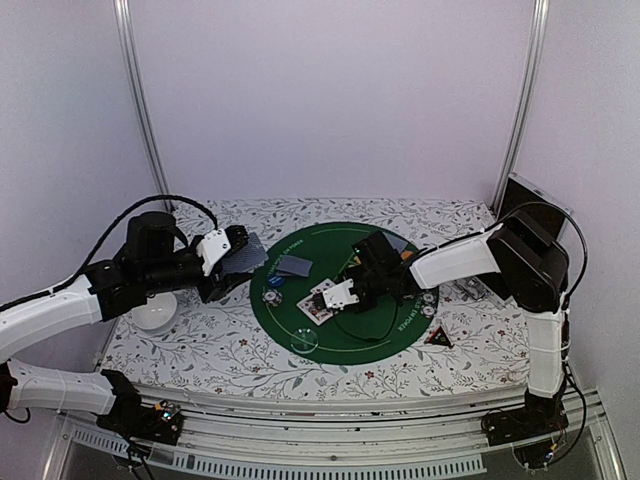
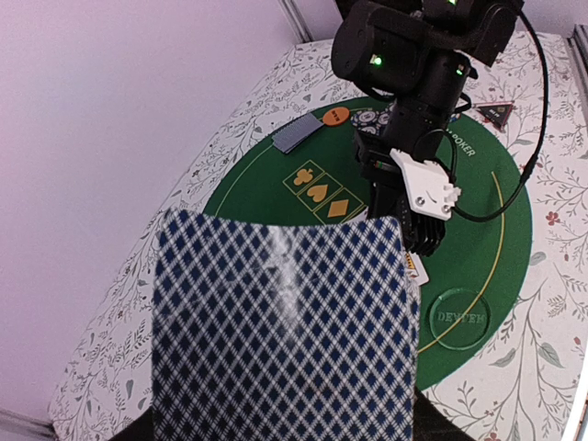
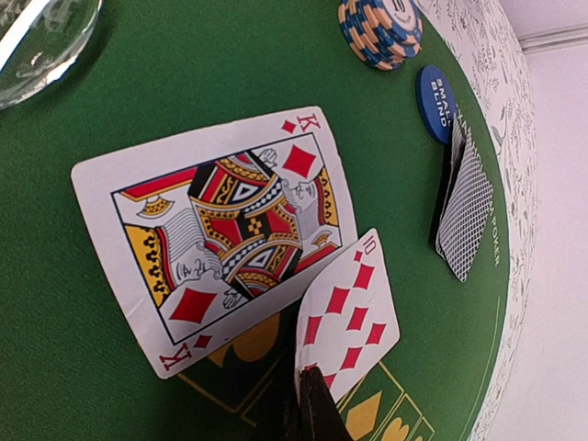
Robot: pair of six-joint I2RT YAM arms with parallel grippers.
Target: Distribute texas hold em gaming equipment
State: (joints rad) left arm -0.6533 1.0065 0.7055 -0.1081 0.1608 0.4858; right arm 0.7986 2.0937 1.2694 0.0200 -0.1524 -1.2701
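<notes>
From above, my left gripper [image 1: 233, 260] hangs raised just left of the round green felt mat [image 1: 350, 352], clamped on blue-and-white diamond-backed playing cards [image 1: 250, 252], one or a whole pack I cannot tell; my right gripper [image 1: 345, 294] sits low over the mat's middle, on two face-up cards; to its left lie a face-down pair of cards [image 1: 295, 265], a round blue button [image 1: 276, 281] and a small stack of whitish poker chips [image 1: 272, 297]; towards my bases from it, a clear round disc [image 1: 305, 340] rests on the felt. From my left wrist, the held cards fill the foreground and hide my own fingers, so I judge the grip only from the cards standing before the lens; beyond the right arm a second face-down pair [image 2: 294, 135], a round orange button [image 2: 335, 116] and a second chip stack [image 2: 377, 118] lie at the mat's far rim. From my right wrist, my fingertips are pressed together and appear to pinch one corner of the ten of diamonds [image 3: 354, 308], which overlaps the king of diamonds [image 3: 230, 239] lying flat just ahead of them; the first pair, blue button and chips lie farther ahead and to the right. I reckon two seats are already served with cards, button and chips, and the face-up cards are begun; releasing the ten and dealing whatever cards are still due from my left grip remain.
</notes>
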